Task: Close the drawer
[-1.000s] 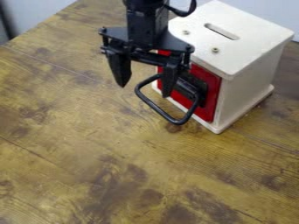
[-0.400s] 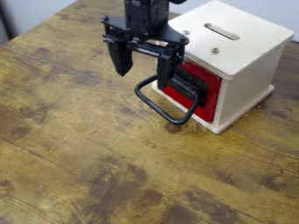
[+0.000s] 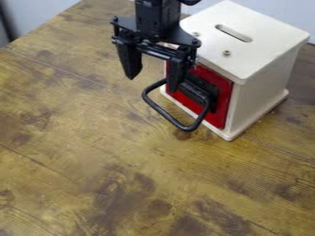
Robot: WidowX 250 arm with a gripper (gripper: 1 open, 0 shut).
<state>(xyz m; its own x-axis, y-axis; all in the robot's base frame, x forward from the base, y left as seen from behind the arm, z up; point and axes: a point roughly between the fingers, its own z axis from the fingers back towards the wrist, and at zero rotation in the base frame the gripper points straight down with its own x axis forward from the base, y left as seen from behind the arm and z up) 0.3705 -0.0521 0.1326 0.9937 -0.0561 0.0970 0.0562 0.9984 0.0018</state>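
Camera: end effector (image 3: 153, 78) open above bare tabletop (image 3: 92, 147), beside drawer (image 3: 207, 98).

Hidden and cut-off parts around the cabinet

The top edge cuts off the arm (image 3: 157, 13) above the end effector (image 3: 153, 66), whose dark parts blur together, so its small joints and bolts are hard to tell apart. It hides the cabinet's (image 3: 263, 69) upper left corner and some of the red drawer front (image 3: 219, 112). The black bracket (image 3: 197, 90) and loop handle (image 3: 164, 112) cover more of that front; the drawer's inside cannot be seen. The table (image 3: 87, 157) runs out of view at the left, right and bottom.
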